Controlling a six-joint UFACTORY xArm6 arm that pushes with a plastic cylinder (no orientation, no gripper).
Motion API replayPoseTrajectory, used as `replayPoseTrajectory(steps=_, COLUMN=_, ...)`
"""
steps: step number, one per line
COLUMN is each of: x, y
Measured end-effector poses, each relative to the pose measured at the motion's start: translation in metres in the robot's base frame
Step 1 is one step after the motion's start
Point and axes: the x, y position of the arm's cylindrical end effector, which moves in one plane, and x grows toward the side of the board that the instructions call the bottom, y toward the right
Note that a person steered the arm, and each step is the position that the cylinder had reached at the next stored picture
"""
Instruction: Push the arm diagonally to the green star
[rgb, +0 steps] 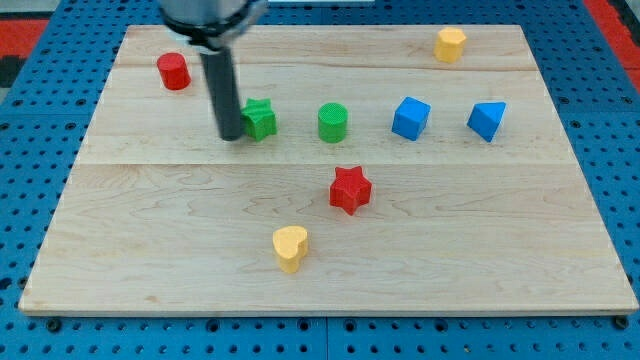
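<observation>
The green star lies on the wooden board in the upper left part of the view. My dark rod comes down from the view's top, and my tip rests on the board right at the star's left side, touching it or nearly so.
A green cylinder sits right of the star, then a blue cube and a blue wedge-like block. A red cylinder is at upper left, a yellow block at upper right, a red star and a yellow heart lower down.
</observation>
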Motion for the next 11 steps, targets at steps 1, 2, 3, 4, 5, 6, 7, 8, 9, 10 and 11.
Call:
replayPoseTrajectory(steps=1, x=-0.013, y=-0.091)
replayPoseTrajectory(steps=2, x=-0.043, y=-0.145)
replayPoseTrajectory(steps=3, x=-0.058, y=-0.124)
replayPoseTrajectory(steps=4, x=-0.077, y=-0.117)
replayPoseTrajectory(steps=5, x=-0.085, y=-0.116)
replayPoseTrajectory(steps=6, x=-0.089, y=-0.116)
replayPoseTrajectory(steps=7, x=-0.089, y=-0.112)
replayPoseTrajectory(steps=8, x=-0.068, y=-0.093)
replayPoseTrajectory(steps=9, x=-0.04, y=-0.071)
replayPoseTrajectory(steps=10, x=0.018, y=-0.02)
replayPoseTrajectory(steps=11, x=0.062, y=0.023)
